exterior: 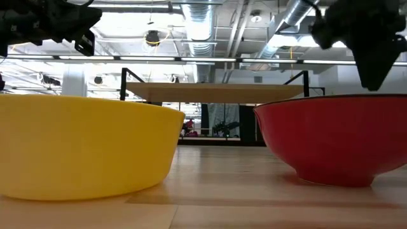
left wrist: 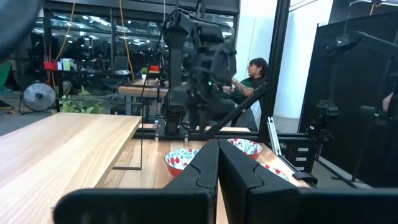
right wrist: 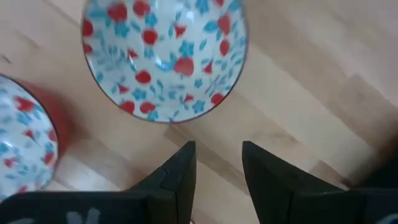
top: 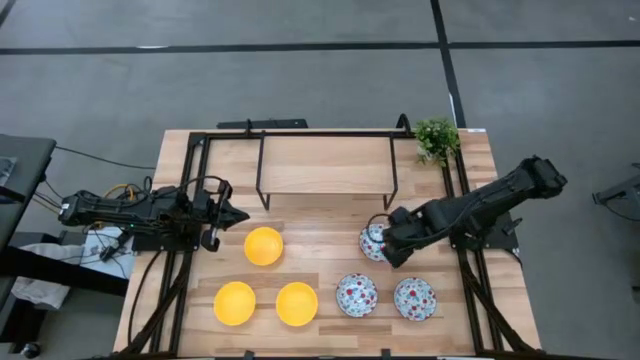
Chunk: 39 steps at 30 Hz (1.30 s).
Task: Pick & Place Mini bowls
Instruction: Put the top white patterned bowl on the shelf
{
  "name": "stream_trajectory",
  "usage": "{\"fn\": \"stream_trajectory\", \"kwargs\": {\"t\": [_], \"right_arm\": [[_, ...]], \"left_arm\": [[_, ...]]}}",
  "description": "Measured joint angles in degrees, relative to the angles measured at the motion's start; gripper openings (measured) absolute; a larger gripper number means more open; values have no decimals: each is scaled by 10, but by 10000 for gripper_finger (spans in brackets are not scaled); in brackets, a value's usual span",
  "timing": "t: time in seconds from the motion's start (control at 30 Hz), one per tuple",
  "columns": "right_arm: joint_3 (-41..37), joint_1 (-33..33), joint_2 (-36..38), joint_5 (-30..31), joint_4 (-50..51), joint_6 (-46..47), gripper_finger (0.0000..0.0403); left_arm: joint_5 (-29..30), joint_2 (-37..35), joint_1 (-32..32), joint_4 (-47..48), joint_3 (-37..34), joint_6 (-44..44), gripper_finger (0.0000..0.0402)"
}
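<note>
Three yellow mini bowls (top: 263,245) (top: 234,303) (top: 297,303) stand on the table's left half. Three red-and-white patterned mini bowls (top: 372,240) (top: 356,294) (top: 414,298) stand on the right half. My right gripper (top: 392,246) (right wrist: 216,171) hovers open just right of the farthest patterned bowl (right wrist: 165,59), its fingers over bare wood; a second patterned bowl (right wrist: 22,149) shows beside it. My left gripper (top: 226,213) (left wrist: 218,171) is shut and waits left of the far yellow bowl. The low view shows a yellow bowl (exterior: 82,149) and a red bowl (exterior: 337,137) from the side.
A raised wooden shelf on a black frame (top: 325,165) spans the far middle of the table, and a small green plant (top: 436,138) stands at the far right corner. Black frame rails (top: 462,215) run along both sides. A person (left wrist: 252,78) sits in the room beyond.
</note>
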<state>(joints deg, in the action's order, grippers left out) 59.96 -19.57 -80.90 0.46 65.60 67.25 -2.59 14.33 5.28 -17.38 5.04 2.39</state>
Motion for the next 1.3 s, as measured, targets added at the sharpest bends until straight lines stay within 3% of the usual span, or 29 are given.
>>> {"fn": "stream_trajectory", "kwargs": {"t": [0.33,0.83,1.3], "right_arm": [[0,2,-25,30,-26,-6,120],[-25,2,-19,44,-51,141,121],[-84,28,-19,70,-122,184,121]], "left_arm": [[0,0,0,-7,0,0,7],[0,0,0,-16,0,0,7],[0,0,0,-30,0,0,7]]}}
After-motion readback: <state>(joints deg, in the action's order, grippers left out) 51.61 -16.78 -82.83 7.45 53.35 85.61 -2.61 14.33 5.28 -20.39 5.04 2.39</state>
